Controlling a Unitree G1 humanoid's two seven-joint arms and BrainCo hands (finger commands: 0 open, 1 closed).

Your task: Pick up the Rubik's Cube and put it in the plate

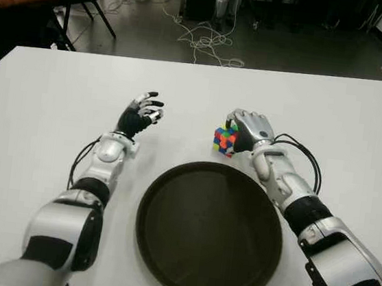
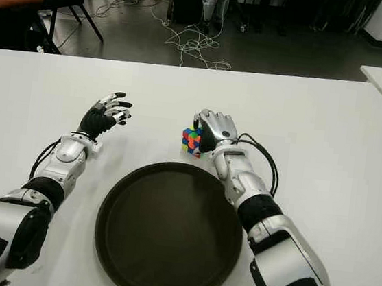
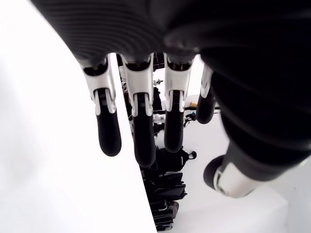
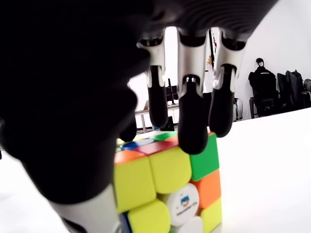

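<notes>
Reaching forward over the white table (image 1: 333,111), my right hand (image 1: 250,130) sits just past the far rim of the round dark plate (image 1: 209,231), forearm angled inward from the right so the back of the hand faces up toward the head camera. Its fingers (image 4: 192,124) arch down over the Rubik's Cube (image 1: 224,140), and in the right wrist view I see their dark tips draped over the cube's upper face and far edge while the thumb side fills the near side, pressed up against the yellow stickers. I read that as a closing wrap around the cube, though I cannot tell whether it carries any of the weight; the cube's underside is hidden.

That cube lies on the table beyond the plate's rim, outside it, sticking out from the left side of my right hand. It is turned so that a corner edge, not a flat face, points back toward me, with blue, orange and green stickers showing. Being a cube, it has no long axis to speak of.

My left hand (image 1: 141,113) is raised off to the left of the cube and well apart from it, wrist cocked up, fingers loosely spread and slightly curved, holding nothing.
</notes>
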